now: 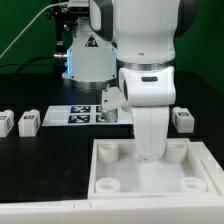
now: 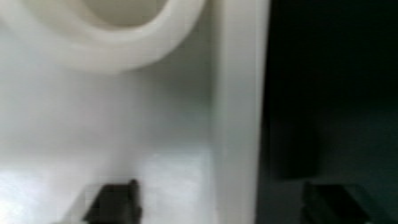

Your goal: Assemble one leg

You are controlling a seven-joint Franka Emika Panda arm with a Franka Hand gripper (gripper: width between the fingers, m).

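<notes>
1. On the dark table point(image 1: 40, 170), as the exterior view has it, a leg point(image 1: 29, 122) is seen standing towards the exterior view's left. A second leg point(image 1: 5, 123) is just beside it at the frame's edge. A third leg point(image 1: 182, 119) stands well apart at the exterior view's right, behind the white tray-like top piece point(image 1: 140, 188).
2. The marker board point(image 1: 80, 115) is seen lying flat between the left pair and the arm point(image 1: 150, 40). A pale part of the hand shows at the arm's side.
3. The gripper point(image 1: 150, 150) is held low at the top piece's far wall, between two corner sockets and apart from all three legs.
4. Close up, in the wrist view, two dark fingertips point(image 2: 116, 203) are seen spread wide. The top piece's upright wall runs between them (a gap is left on either side), so the hand is released and nothing is grasped. A round socket point(image 2: 164, 45) is seen on the white side of the wall, and dark table on the other.
</notes>
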